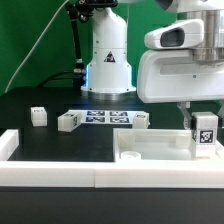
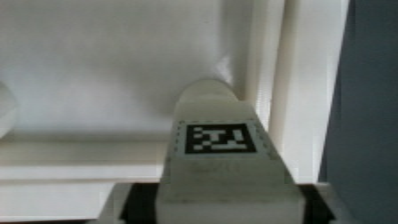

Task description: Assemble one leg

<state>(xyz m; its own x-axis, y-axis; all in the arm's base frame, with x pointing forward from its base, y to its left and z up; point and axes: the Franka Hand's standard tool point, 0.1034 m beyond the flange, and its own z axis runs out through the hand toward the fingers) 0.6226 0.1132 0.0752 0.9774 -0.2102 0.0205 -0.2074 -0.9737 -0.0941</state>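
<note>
Black table (image 1: 60,145); gripper (image 1: 204,124) clamped on the leg (image 1: 205,133), white panel (image 1: 145,156) just beneath the jaws. Keep leg upright, centre it over panel corner, lower slowly.

My gripper (image 1: 204,122) hangs straight down, closed on the leg (image 1: 205,131).

My base (image 1: 107,62) stands at the back of the exterior view, near its middle. From there my arm (image 1: 92,12) climbs out of the top of the picture and comes back in on the exterior view's right. There my wrist block (image 1: 180,72) sits broad and level, filling the upper right of that view, with my fingers pointing down beneath it. In the wrist view my gripper (image 2: 222,206) has its fingers (image 2: 132,206) showing as dark edges on either side of the leg (image 2: 221,140). The jaws are pressed against its two sides, and it stands out straight between them.
</note>
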